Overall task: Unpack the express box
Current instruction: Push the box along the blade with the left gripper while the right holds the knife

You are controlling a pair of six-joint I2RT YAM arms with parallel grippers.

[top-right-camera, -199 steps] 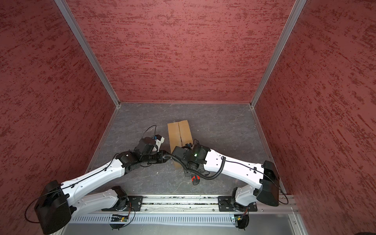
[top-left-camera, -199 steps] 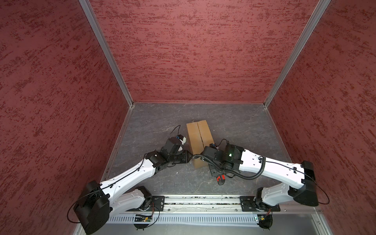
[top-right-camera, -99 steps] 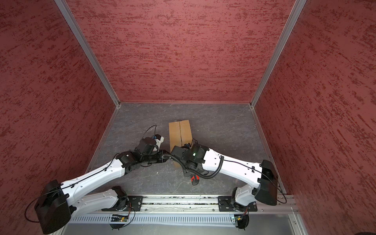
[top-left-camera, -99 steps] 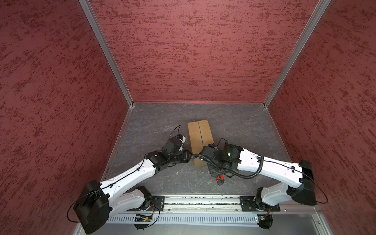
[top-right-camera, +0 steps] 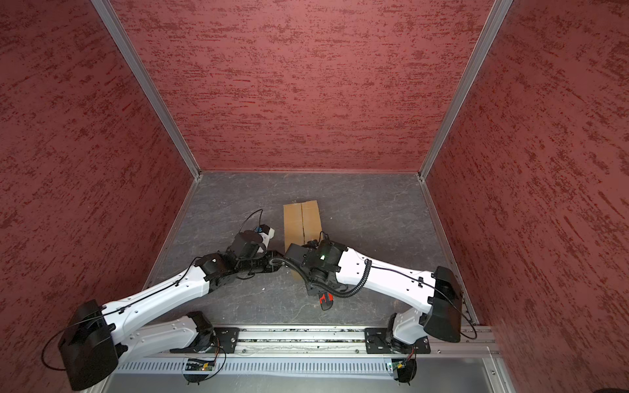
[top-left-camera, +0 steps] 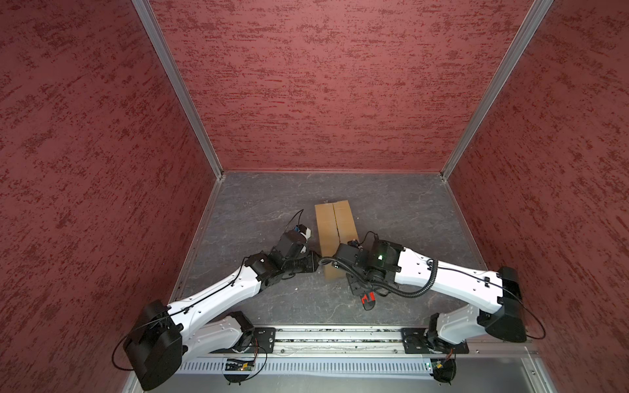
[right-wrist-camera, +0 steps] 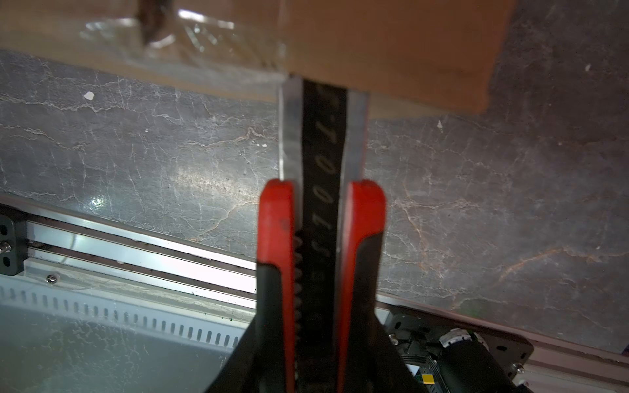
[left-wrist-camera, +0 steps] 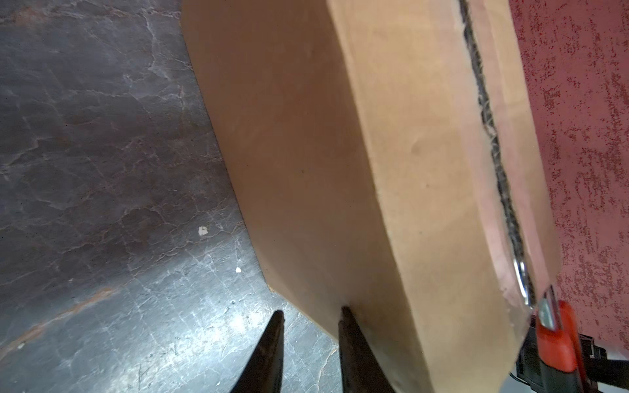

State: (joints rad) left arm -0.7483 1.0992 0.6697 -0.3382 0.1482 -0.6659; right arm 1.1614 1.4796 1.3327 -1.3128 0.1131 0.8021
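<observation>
Plain brown oblong cardboard express box (top-left-camera: 335,224) lies lengthwise, middle of the grey stone-look table (top-left-camera: 265,204)
Left gripper (left-wrist-camera: 312,311) against its left wall, near end; right gripper (right-wrist-camera: 315,316) in front, red-and-black utility knife (top-left-camera: 367,299) in it, at the top seam

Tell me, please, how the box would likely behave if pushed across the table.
The box lies lengthwise on the table, so it would probably slide rather than tip. Its side looks stiff: no buckling where the left gripper meets it. The table's glossy surface suggests easy sliding.
</observation>
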